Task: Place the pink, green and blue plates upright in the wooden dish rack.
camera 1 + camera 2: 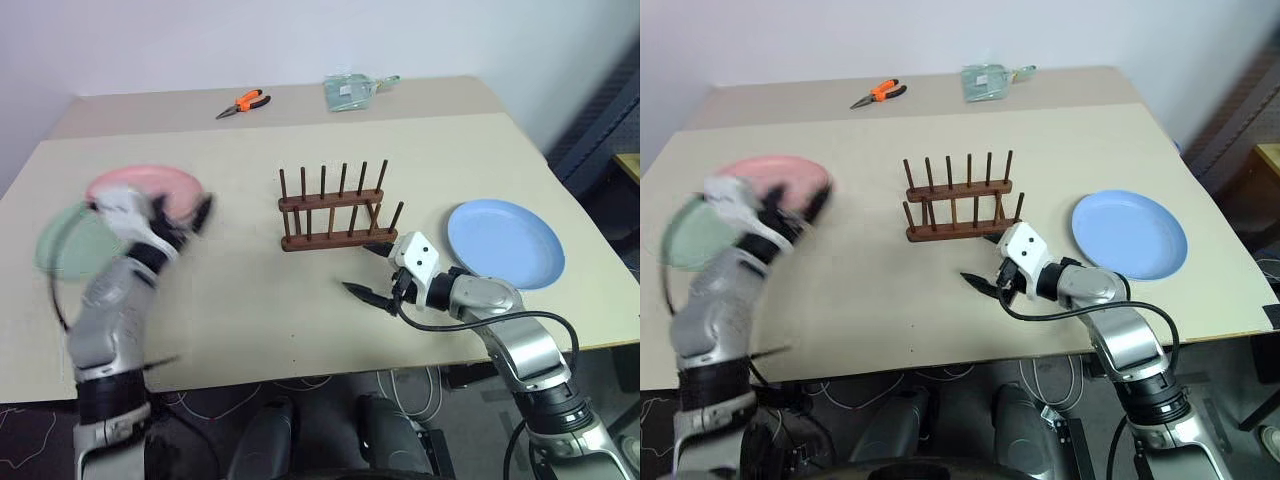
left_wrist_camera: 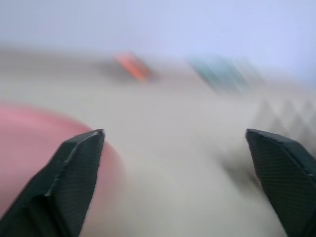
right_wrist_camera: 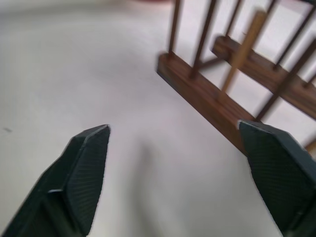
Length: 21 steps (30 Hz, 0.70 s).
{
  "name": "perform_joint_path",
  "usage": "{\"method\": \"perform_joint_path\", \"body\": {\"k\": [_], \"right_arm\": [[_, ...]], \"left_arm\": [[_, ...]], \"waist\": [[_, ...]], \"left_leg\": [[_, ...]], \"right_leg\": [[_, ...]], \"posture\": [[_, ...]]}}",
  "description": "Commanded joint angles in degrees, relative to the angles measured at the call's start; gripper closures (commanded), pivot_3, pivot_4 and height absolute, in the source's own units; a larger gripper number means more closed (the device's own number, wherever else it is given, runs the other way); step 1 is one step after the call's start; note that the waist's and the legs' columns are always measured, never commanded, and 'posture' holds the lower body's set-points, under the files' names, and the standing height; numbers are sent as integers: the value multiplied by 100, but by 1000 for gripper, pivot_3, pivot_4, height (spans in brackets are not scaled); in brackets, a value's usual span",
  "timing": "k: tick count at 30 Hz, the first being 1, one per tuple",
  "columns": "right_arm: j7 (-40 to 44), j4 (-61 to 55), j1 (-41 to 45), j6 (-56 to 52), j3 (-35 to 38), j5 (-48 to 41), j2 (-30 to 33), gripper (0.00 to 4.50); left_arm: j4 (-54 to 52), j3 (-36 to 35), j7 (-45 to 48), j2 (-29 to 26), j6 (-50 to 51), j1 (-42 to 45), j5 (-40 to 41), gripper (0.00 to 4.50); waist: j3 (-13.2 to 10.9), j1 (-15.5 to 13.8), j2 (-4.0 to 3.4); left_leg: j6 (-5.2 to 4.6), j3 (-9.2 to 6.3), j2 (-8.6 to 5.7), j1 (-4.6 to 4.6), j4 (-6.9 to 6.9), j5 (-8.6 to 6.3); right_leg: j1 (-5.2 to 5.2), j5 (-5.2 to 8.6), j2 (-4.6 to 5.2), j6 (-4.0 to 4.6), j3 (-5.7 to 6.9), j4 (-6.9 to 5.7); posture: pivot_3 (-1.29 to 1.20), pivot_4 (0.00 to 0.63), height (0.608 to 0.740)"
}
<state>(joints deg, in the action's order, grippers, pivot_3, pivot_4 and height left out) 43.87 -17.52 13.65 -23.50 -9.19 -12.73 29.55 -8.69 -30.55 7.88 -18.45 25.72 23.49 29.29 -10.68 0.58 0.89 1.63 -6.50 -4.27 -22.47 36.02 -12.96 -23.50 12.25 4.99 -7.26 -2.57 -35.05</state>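
The wooden dish rack stands bare at the table's middle. The pink plate lies flat at the far left, and the green plate lies just in front of it on the left. Both are partly covered by my blurred left arm. My left gripper hovers over the pink plate's right edge, open and holding nothing; the left wrist view shows its fingers wide apart with the pink plate below. The blue plate lies flat at the right. My right gripper is open and holding nothing, just in front of the rack's right end.
Orange-handled pliers and a clear greenish packet lie at the table's back. The table's front edge runs close under my right arm. A dark object stands beyond the table's right side.
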Motion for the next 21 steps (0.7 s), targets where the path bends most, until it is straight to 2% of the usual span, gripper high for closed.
{"method": "perform_joint_path", "body": {"k": [1, 5, 8, 10, 13, 16, 20, 21], "right_arm": [[11, -77, 80, 45, 0, -97, -92, 569], [25, 18, 186, 84, -35, -61, -163, 569], [45, 94, 233, 128, -60, -38, -188, 569], [56, 118, 235, 177, -103, -5, -198, 569], [13, 136, 252, 240, -112, 39, -230, 559], [-84, 139, 247, 281, -58, 94, -259, 559], [-159, 68, 186, 300, 1, 94, -239, 559], [-172, 31, 147, 304, 12, 97, -223, 559]], "left_arm": [[-102, -644, -1078, 136, 187, 108, 172, 24], [-16, -1141, -1850, 257, 682, 185, 614, 24], [347, -1825, -2514, 318, 998, 316, 1268, 24], [712, -2015, -2525, 226, 1238, 401, 1682, 24], [1267, -2204, -2728, 121, 1187, 694, 1909, 850], [1709, -2300, -2781, 25, 1123, 930, 2101, 2388], [2121, -2035, -2476, -177, 1195, 1079, 2121, 4467], [2180, -1990, -2407, -202, 1197, 1109, 2131, 4467]], "waist": [[0, 26, -1], [-6, 11, 11], [-6, 13, 21], [-6, 14, 21], [-9, 0, 30], [-6, 5, 45], [-6, 20, 46], [-6, 18, 46]], "left_leg": [[1, 7, -2, 2, 0, -7], [4, 4, -1, 3, -1, -13], [6, 2, 1, 3, 2, -13], [6, 2, 2, 4, 2, -13], [6, 3, 1, 4, 2, -13], [7, 1, 0, 3, 4, -13], [9, 3, 0, 4, 1, -13], [9, 3, 1, 4, 1, -12]], "right_leg": [[-1, 1, 2, -3, -4, 0], [-4, 2, -4, -5, -4, -6], [-2, 2, -6, -4, -2, -7], [-2, 2, -7, -4, -2, -7], [-2, 3, -9, -4, -1, -7], [1, 3, -8, -4, 1, -5], [-2, 2, -9, -3, 0, -6], [-3, 2, -10, -3, 0, -6]], "posture": [[0, 150, 740], [0, 150, 740], [0, 150, 740], [0, 150, 740], [0, 150, 740], [0, 150, 740], [0, 150, 740], [0, 150, 740]]}}
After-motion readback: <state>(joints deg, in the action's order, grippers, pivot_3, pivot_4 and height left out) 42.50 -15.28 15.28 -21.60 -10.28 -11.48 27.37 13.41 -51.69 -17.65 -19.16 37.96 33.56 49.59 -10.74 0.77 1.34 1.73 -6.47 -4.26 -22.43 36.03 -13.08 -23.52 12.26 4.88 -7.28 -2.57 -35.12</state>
